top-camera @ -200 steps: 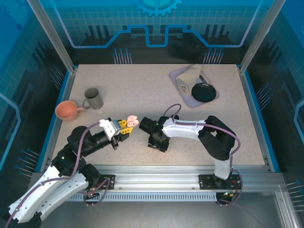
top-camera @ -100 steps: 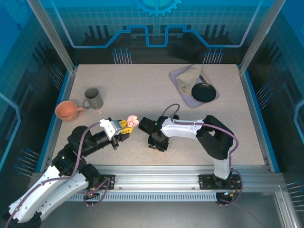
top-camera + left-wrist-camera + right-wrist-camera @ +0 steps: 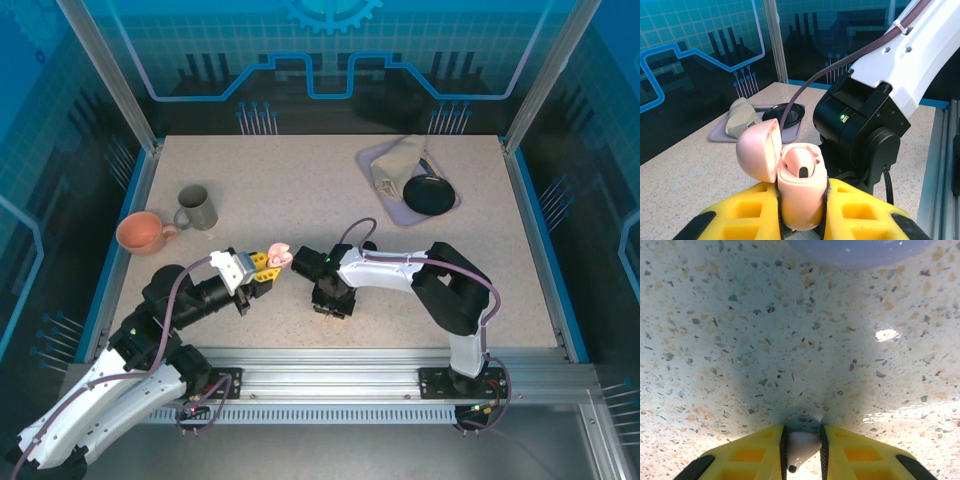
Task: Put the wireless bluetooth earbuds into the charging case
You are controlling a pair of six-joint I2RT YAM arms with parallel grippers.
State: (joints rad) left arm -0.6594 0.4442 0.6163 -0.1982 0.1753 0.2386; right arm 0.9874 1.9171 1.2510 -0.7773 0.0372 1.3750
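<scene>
My left gripper [image 3: 802, 196] is shut on a pale pink charging case [image 3: 799, 186], holding it upright above the table. The case's lid [image 3: 758, 150] stands open to the left, and one pink earbud [image 3: 801, 161] sits in the case. In the top view the case [image 3: 279, 256] hangs just left of the right arm's wrist. My right gripper [image 3: 803, 439] points straight down at the speckled table [image 3: 765, 340]. It is shut on a pale pink earbud [image 3: 802, 444], with both pads against the earbud's sides. From above, the right gripper [image 3: 331, 306] is near the table's front middle.
The rounded edge of a lavender object [image 3: 860, 249] lies just beyond the right gripper. An orange cup [image 3: 140, 232] and a grey mug [image 3: 196, 207] stand at the left. A lavender tray [image 3: 392, 206] at the back right holds a cloth and a black bowl [image 3: 428, 194].
The right gripper's jaws have closed in onto the pale pink earbud. The left arm and the case have stayed still.
</scene>
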